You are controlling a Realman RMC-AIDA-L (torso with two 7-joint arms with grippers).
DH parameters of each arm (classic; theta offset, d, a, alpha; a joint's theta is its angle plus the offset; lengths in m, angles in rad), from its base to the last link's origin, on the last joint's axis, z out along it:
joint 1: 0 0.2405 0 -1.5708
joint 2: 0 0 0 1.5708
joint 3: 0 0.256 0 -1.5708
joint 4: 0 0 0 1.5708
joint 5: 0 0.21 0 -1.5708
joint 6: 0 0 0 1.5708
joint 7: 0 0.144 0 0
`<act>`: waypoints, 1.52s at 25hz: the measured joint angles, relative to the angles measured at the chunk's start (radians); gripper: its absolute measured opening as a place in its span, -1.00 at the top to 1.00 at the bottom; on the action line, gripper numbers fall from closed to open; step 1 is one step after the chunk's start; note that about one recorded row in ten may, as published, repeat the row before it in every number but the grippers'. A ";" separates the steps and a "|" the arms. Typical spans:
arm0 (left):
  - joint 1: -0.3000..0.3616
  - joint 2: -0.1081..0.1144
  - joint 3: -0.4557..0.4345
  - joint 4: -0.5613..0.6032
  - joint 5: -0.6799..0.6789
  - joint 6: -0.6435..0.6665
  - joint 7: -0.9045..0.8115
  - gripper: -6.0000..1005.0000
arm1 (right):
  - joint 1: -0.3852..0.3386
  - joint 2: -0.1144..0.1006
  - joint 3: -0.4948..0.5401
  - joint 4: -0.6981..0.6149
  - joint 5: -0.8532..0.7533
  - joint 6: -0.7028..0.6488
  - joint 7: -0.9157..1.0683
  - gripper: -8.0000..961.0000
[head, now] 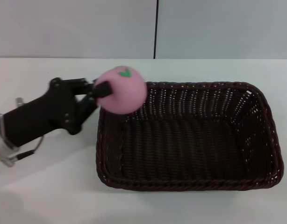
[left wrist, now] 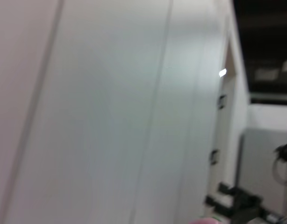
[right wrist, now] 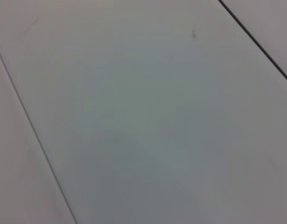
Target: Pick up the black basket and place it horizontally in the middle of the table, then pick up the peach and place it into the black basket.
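Note:
The black basket (head: 185, 135) lies lengthwise across the middle of the white table (head: 45, 186), open side up and empty. My left gripper (head: 102, 89) is shut on the pink peach (head: 123, 91), whose green leaf mark faces up. It holds the peach in the air over the basket's far left corner. A sliver of the peach (left wrist: 205, 220) shows in the left wrist view. The right gripper is in view only in the left wrist view.
A white wall with a dark vertical seam (head: 155, 28) stands behind the table. The left wrist view shows wall panels and dark equipment (left wrist: 241, 205) far off. The right wrist view shows only pale panels (right wrist: 143, 112).

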 joint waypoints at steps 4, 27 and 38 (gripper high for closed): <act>-0.008 -0.003 -0.005 -0.105 -0.002 -0.019 0.056 0.82 | 0.006 0.001 0.003 0.000 0.000 -0.021 0.000 -0.51; 0.220 0.001 -0.300 -0.173 -0.098 -0.114 0.326 -0.48 | 0.024 0.000 0.071 0.053 0.002 -0.049 -0.067 -0.51; 0.395 -0.002 -0.588 -0.276 -0.130 -0.225 0.522 -0.68 | 0.087 0.007 0.406 0.402 0.002 -0.112 -0.509 -0.51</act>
